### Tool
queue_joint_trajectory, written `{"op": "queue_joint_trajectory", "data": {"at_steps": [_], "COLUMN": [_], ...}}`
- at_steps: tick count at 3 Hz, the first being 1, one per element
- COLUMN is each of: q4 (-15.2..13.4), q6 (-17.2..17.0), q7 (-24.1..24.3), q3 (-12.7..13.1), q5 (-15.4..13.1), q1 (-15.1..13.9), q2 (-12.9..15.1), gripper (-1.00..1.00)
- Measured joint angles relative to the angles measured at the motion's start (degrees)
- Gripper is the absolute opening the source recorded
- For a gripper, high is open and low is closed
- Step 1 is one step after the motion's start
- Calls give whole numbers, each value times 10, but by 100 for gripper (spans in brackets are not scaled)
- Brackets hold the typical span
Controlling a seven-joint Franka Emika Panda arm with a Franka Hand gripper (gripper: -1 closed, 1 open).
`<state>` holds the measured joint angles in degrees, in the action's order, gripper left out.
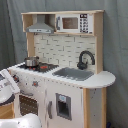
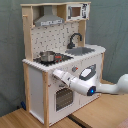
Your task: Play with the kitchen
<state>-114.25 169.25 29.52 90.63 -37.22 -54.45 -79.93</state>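
White panels and pale wood make up the kitchen (image 2: 60,60), which stands upright on a wooden tabletop (image 2: 30,120) in front of a grey-green curtain (image 1: 116,45), with a grey hood (image 1: 40,26) and a small microwave (image 1: 74,23) up top. On the counter a steel pot (image 1: 31,61) sits on the stove beside the sink (image 1: 74,74), and a black faucet (image 1: 85,59) curls over the basin. In the second exterior view the arm reaches in from the second exterior view's right, and its gripper (image 2: 54,74) is at the front panel just above the oven door (image 2: 62,97), near the row of knobs (image 2: 74,69). Whether the jaws are spread or pressed together I cannot tell, since the tip merges with the white front. From here the main risk looks like a push that is too firm or off line: the kitchen is tall and light-looking, so a hard shove at the front could rock it or slide it back, and that might tip the pot off the stove. A sideways drag could also skid off a knob and scrape the panel instead of turning anything.
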Motion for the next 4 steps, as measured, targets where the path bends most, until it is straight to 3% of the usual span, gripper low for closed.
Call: {"op": "queue_joint_trajectory", "data": {"at_steps": [2,3,4], "q4": [1,1,1], "q6": [0,2,2], "q7": [117,151,152], "q3": [-1,1,1], "q5": [0,0,0], "q1": [0,0,0], "q2": [0,0,0], "gripper": [-100,-100,100]}}
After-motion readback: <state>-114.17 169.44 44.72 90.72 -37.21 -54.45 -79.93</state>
